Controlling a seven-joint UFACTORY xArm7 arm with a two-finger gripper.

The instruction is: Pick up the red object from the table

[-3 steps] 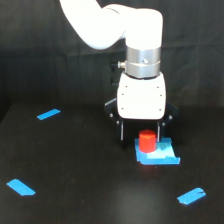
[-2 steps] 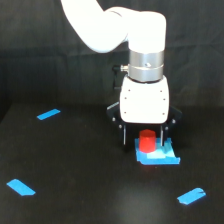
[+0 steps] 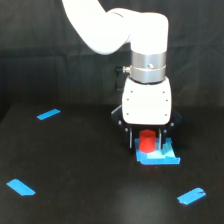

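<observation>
Hanging low over the desk (image 3: 75, 165), the claw (image 3: 146, 141) is straddling the red object (image 3: 146, 143), which is standing upright on the blue square patch (image 3: 159, 157) toward the exterior view's right. Two thin dark fingers (image 3: 131, 138) are showing on either side of the cylinder, with the white body directly above leaving its top visible. The fingers are looking parted, with a sliver of gap beside the cylinder, so I am judging that nothing is being gripped yet, though contact on the far side is hidden.

Several things are looking risky. If the claw is sitting off centre, one finger is likely reaching the cylinder first and pushing it sideways or tipping it, since it is short and narrow. If the fingers are closing too high, they are catching only the upper edge and the cylinder may be slipping out on the lift. If the fingertips are already pressing the desk, closing may be dragging the blue patch along. Blue tape strips (image 3: 48, 114) are lying well apart and posing no trouble.
</observation>
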